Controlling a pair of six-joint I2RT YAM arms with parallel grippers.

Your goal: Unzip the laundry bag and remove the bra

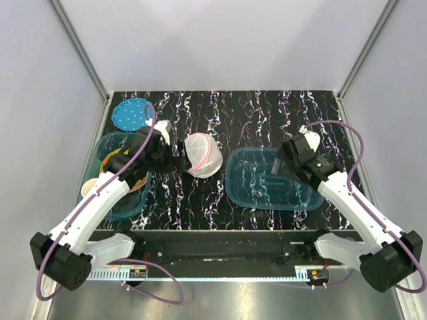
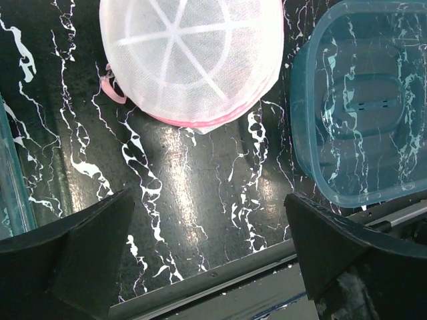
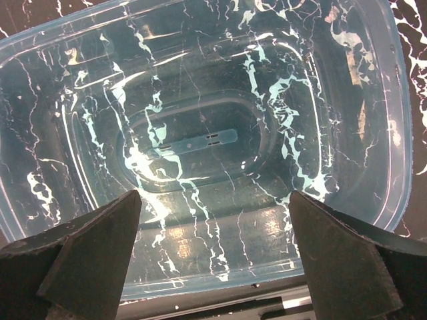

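Left gripper hangs wide open and empty just short of the laundry bag, touching nothing; in its wrist view the two dark fingers frame bare black marbled table. The bag lies on the table between two clear blue bins. Its pink zipper trim looks closed, though the far side is hidden. Right gripper is equally wide and empty, hovering over the right bin.

The left tool and right tool both hover with fingers spread wide.
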